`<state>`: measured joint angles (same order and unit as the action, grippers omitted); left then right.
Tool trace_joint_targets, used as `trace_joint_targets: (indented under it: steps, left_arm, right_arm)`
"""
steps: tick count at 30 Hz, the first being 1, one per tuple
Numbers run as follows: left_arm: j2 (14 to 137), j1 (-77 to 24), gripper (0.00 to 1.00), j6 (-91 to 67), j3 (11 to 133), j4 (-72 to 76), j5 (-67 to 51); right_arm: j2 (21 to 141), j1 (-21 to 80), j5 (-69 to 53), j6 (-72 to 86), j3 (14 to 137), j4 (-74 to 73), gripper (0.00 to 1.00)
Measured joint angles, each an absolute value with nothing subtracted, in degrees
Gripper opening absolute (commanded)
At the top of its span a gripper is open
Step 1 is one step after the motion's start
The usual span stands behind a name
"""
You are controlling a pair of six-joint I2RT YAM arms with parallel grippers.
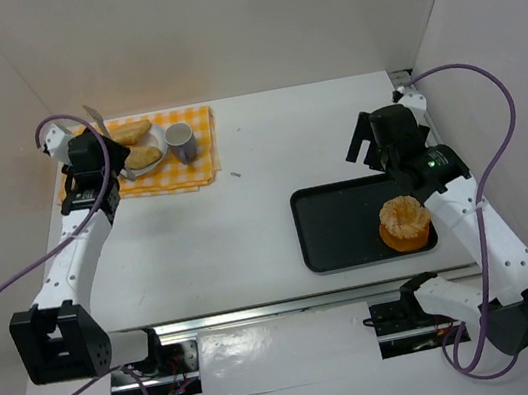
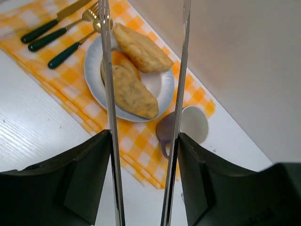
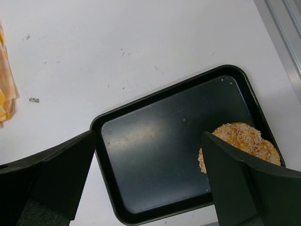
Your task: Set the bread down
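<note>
Bread rolls (image 2: 134, 92) on white plate (image 2: 162, 84), just ahead of spread left fingers (image 2: 111, 122)

No writing, labels, brand names or numbers can be read in any view. The tray (image 1: 340, 225), plate (image 2: 164, 89), cup (image 1: 181, 142) and checked cloth (image 1: 194, 174) show only plain, unmarked surfaces.
</note>
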<state>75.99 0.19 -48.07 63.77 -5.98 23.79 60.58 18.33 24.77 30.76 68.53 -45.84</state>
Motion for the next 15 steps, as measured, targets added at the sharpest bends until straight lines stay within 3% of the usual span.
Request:
trace_joint_targets:
  steps: [6,15]
  left_arm:
    - [73.5,-5.4,0.67,-40.4,68.5,-9.4,21.7]
    - [76.3,-29.3,0.66,-34.5,69.0,-14.9,16.7]
  right_arm:
    - [60.6,18.3,24.5,30.8,67.9,-45.7,1.00]
    - [60.6,18.3,23.3,30.8,67.1,-45.4,1.00]
